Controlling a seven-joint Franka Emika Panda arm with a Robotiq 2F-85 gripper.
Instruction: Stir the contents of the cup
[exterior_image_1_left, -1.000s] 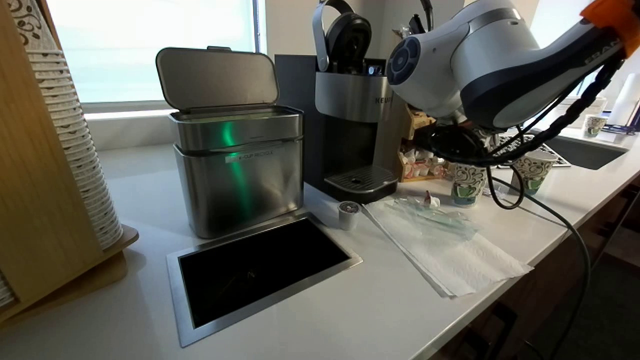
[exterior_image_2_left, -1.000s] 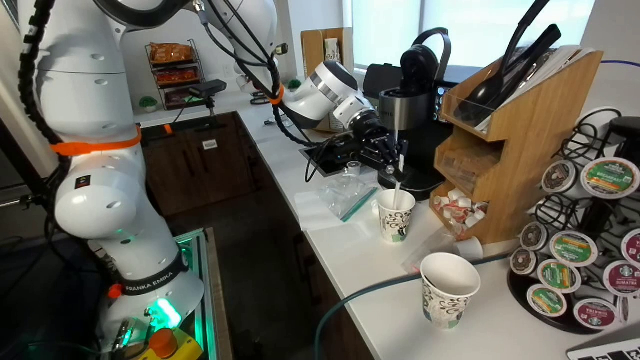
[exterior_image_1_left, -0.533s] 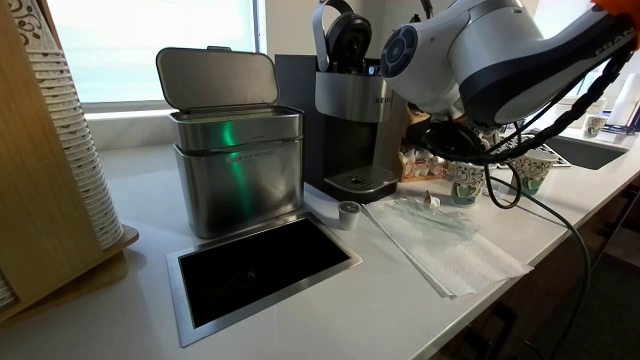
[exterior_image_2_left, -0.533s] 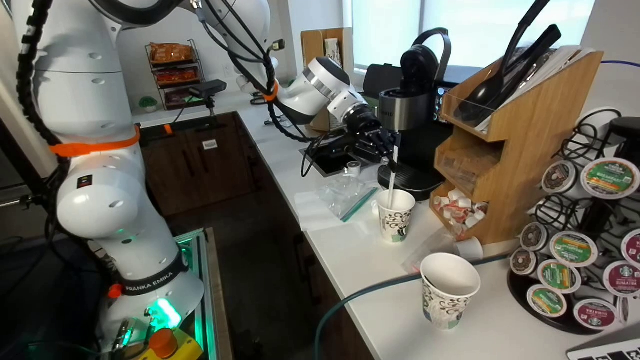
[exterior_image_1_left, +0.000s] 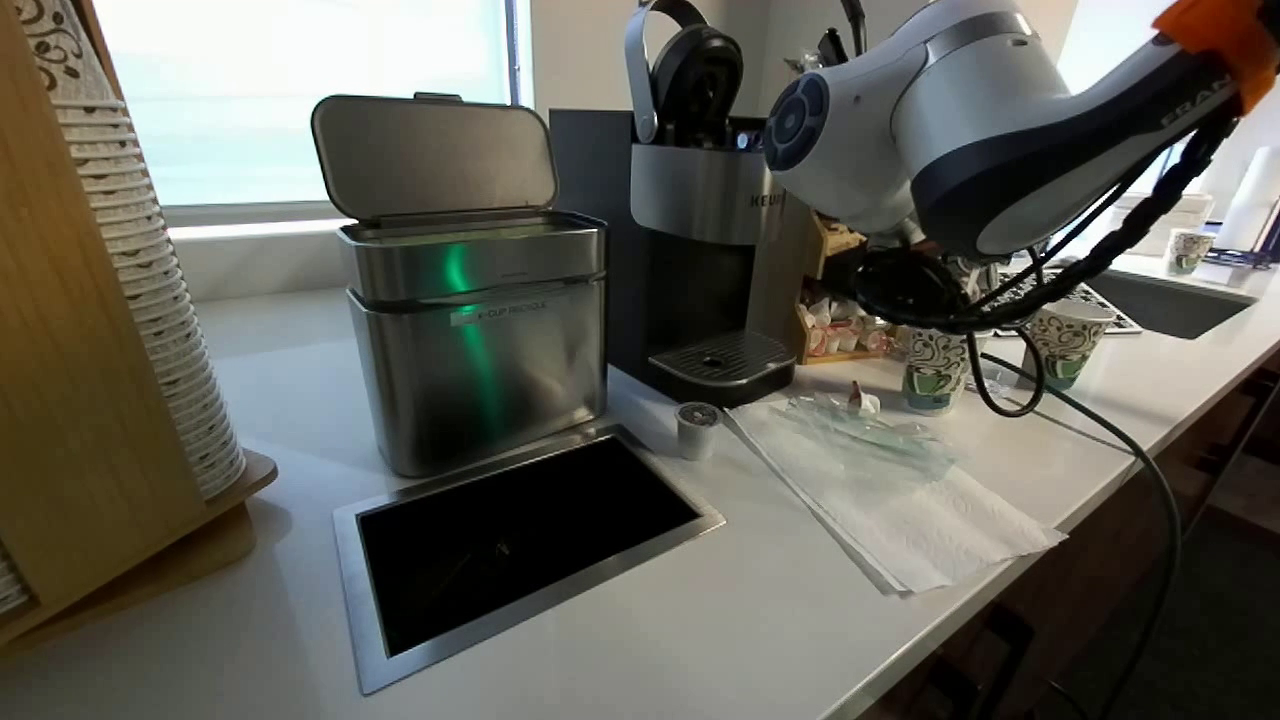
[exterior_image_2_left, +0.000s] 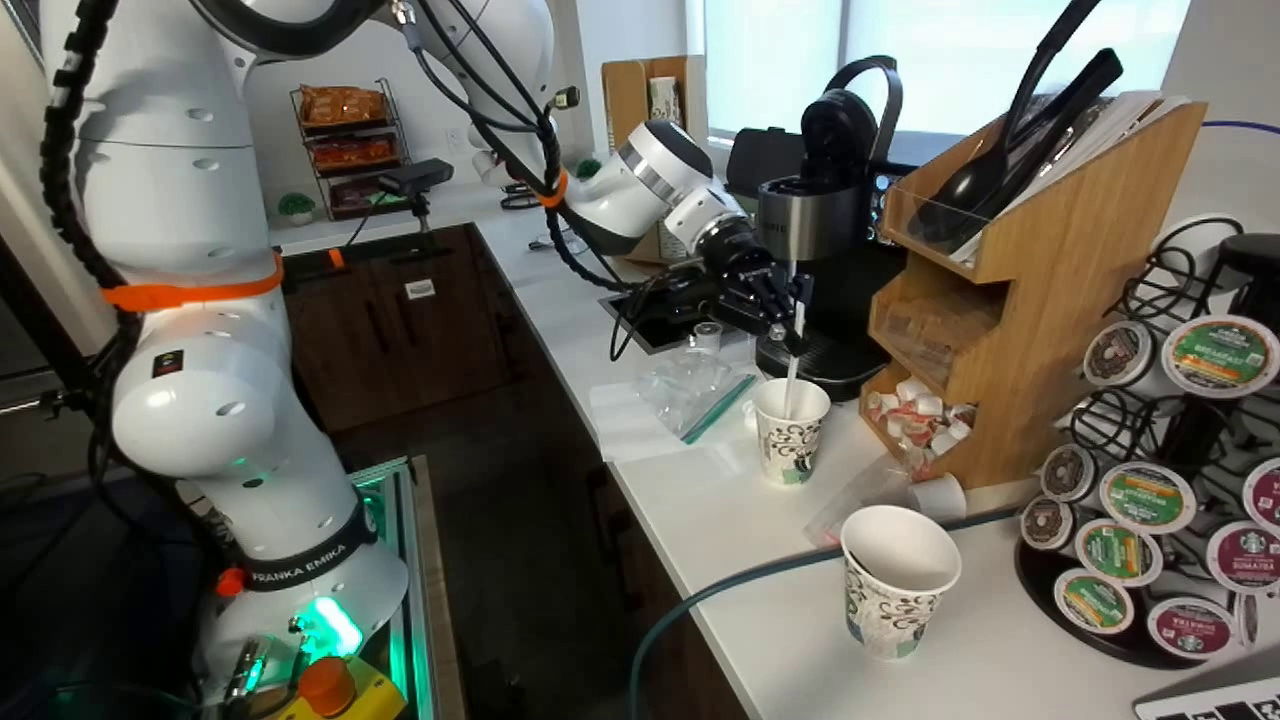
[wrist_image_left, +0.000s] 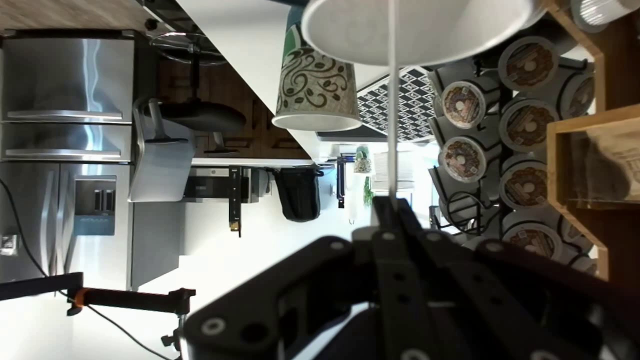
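The cup (exterior_image_2_left: 786, 445), white paper with a dark swirl print, stands upright on the counter. It also shows in an exterior view (exterior_image_1_left: 934, 372), partly behind the arm's cables. In the wrist view its open rim (wrist_image_left: 350, 50) is at the top; its contents are not visible. My gripper (exterior_image_2_left: 798, 335) is above the cup, shut on a thin white stir stick (exterior_image_2_left: 793, 385). In the wrist view the stick (wrist_image_left: 393, 115) runs from between the fingertips (wrist_image_left: 393, 202) into the cup. It leans slightly; its lower end is hidden inside.
A similar paper cup (exterior_image_2_left: 893, 590) stands nearer the camera. The coffee machine (exterior_image_2_left: 815, 220) is behind the cup, and a wooden organizer (exterior_image_2_left: 1080, 300) is beside it. A plastic bag (exterior_image_2_left: 690, 385) and paper towel (exterior_image_1_left: 930, 540) lie nearby. A dark hose (exterior_image_2_left: 740, 580) crosses the counter edge.
In an exterior view the gripper and stir stick swung slightly left half a second ago, then back right now. The stick stays in the cup. The cup has not visibly moved.
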